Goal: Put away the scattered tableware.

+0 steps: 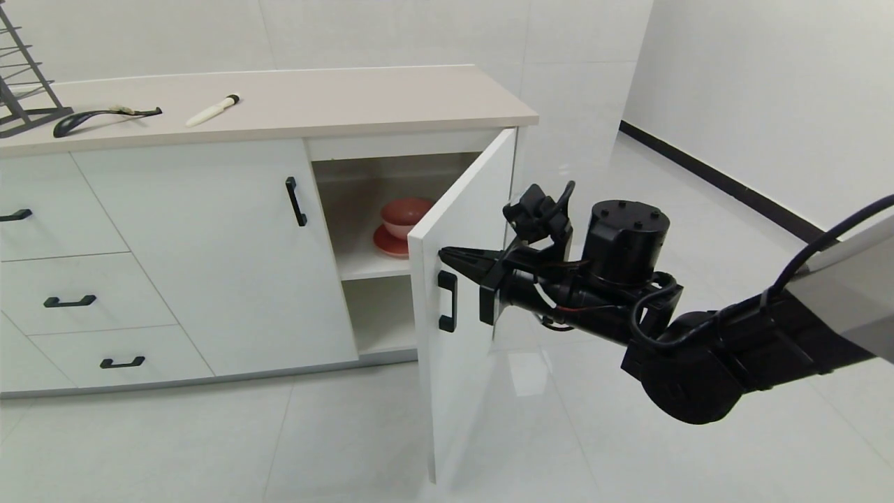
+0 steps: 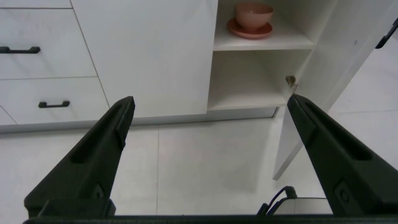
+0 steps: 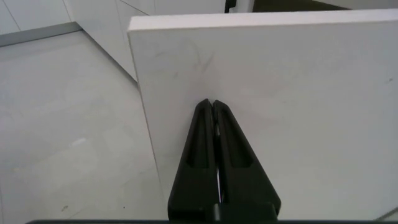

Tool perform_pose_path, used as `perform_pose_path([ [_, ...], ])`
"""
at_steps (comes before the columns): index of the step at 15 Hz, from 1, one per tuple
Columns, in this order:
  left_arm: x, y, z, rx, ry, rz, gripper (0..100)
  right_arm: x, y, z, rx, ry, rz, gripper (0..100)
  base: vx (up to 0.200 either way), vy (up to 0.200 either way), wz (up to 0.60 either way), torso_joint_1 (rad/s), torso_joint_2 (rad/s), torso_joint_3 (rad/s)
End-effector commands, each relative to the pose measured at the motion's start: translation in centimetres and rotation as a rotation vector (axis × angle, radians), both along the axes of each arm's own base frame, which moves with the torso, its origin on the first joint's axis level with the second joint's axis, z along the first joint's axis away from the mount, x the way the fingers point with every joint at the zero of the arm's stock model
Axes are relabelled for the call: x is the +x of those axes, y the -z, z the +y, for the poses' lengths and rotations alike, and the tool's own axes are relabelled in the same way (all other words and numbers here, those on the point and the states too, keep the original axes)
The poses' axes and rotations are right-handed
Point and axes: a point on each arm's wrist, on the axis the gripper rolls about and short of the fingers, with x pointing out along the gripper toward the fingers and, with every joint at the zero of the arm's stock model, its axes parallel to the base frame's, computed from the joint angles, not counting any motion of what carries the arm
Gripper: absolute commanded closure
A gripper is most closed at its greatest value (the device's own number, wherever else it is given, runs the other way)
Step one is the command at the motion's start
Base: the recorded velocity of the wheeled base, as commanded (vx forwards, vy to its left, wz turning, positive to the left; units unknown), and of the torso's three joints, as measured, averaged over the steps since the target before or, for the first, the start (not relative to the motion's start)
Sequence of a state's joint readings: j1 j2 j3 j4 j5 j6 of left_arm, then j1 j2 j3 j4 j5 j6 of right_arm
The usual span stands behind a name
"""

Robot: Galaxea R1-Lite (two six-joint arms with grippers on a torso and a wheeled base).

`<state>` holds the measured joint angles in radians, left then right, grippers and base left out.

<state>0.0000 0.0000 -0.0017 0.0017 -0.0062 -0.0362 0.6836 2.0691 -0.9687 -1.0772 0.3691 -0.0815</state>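
Partway: bowl [image 1: 405, 212], plate [image 1: 388, 244] already on shelf [image 1: 363, 267]; ladle [image 1: 98, 117], knife [image 1: 211, 110] waiting on surface [image 1: 349, 98]. Right fingers [image 1: 464, 261] closed, tips at open door [image 1: 468, 209]; left fingers [image 2: 106, 149] spread apart, empty.

A dark grey wire rack [image 1: 42, 114] stands at 10 o'clock in the head view, on a long beige countertop [image 1: 349, 98]. Below, at 9 o'clock, sit three white drawer fronts [image 1: 63, 230], each with a black bar handle [image 1: 70, 302]. At their 3 o'clock is a closed white cupboard door [image 1: 209, 258] with a vertical black handle. Glossy white floor tiles [image 1: 209, 447] spread at 6 o'clock. A black skirting strip [image 1: 726, 185] runs along the wall at 2 o'clock.
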Motion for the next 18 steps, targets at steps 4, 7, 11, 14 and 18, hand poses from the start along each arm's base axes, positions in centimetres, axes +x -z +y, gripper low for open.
perform_pose_path([
  [4, 0.0, 0.0, 0.0, -0.001, 0.000, 0.002, 0, 0.6, 0.1, 1.1, 0.013, -0.013, -0.013, 100, 0.000, 0.000, 0.00, 0.000, 0.00, 0.000],
  [7, 0.0, 0.0, 0.0, -0.001, 0.001, 0.002, 0, 0.9, -0.8, 1.4, 0.047, -0.032, -0.051, 100, 0.000, 0.000, 0.00, 0.000, 0.00, 0.000],
  [11, 0.0, 0.0, 0.0, -0.001, 0.001, 0.002, 0, 2.4, 0.0, 2.7, 0.064, -0.038, -0.073, 100, 0.000, 0.000, 0.00, 0.000, 0.00, 0.000],
  [14, 0.0, 0.0, 0.0, -0.001, 0.000, 0.002, 0, 3.4, 1.4, 3.5, 0.079, -0.043, -0.093, 100, 0.000, 0.000, 0.00, 0.000, 0.00, 0.000],
  [18, 0.0, 0.0, 0.0, -0.001, 0.000, 0.002, 0, 4.4, 1.6, 4.3, 0.105, -0.053, -0.124, 100, 0.000, 0.000, 0.00, 0.000, 0.00, 0.000],
])
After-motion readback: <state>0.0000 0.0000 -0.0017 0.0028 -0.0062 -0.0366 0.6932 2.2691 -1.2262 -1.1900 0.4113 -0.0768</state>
